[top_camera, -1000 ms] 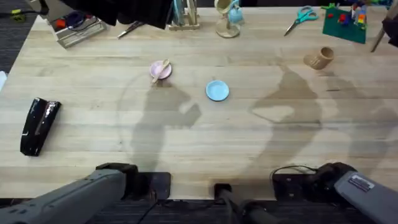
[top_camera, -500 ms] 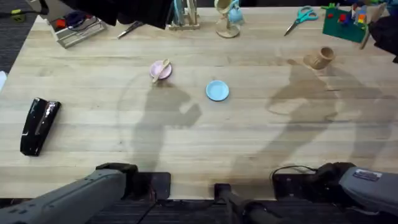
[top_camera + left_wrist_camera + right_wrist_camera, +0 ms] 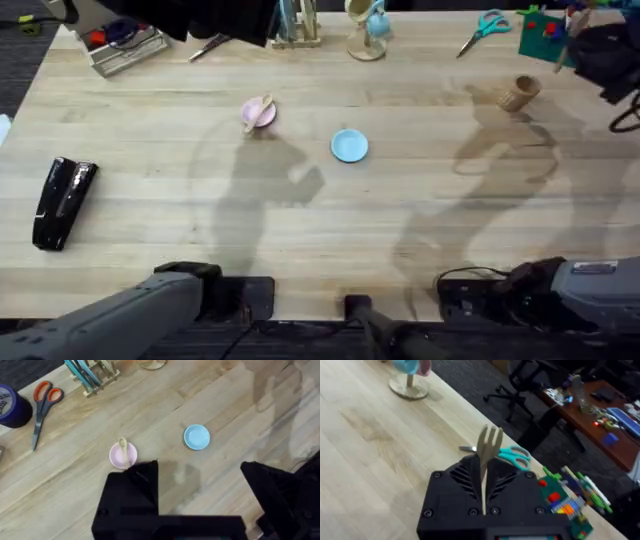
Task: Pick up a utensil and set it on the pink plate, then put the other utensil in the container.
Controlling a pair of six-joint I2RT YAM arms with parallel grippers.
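The pink plate [image 3: 256, 116] lies at the table's middle left, and the wooden spoon [image 3: 263, 106] rests across it; the left wrist view looks down on the same plate [image 3: 118, 458] and spoon [image 3: 123, 445]. The tan ribbed container [image 3: 517, 93] stands at the far right. Just right of it and raised, my right gripper [image 3: 598, 55] is shut on the wooden fork [image 3: 487, 455], whose tines point up from the gripper [image 3: 484, 487]. My left gripper [image 3: 200, 505] hangs high above the table, open, with nothing between its black fingers [image 3: 132, 495].
A light blue plate [image 3: 349, 146] sits mid-table. A black object [image 3: 62, 200] lies at the left edge. Along the back stand a wire tray [image 3: 125, 45], a wooden rack [image 3: 292, 25], a mug stand [image 3: 368, 28], teal scissors [image 3: 485, 25] and a green brick plate [image 3: 553, 36].
My right gripper, with the fork in it, has come in from the right edge toward the container, and its shadow has slid across the table. The left arm, plates and spoon have stayed put.
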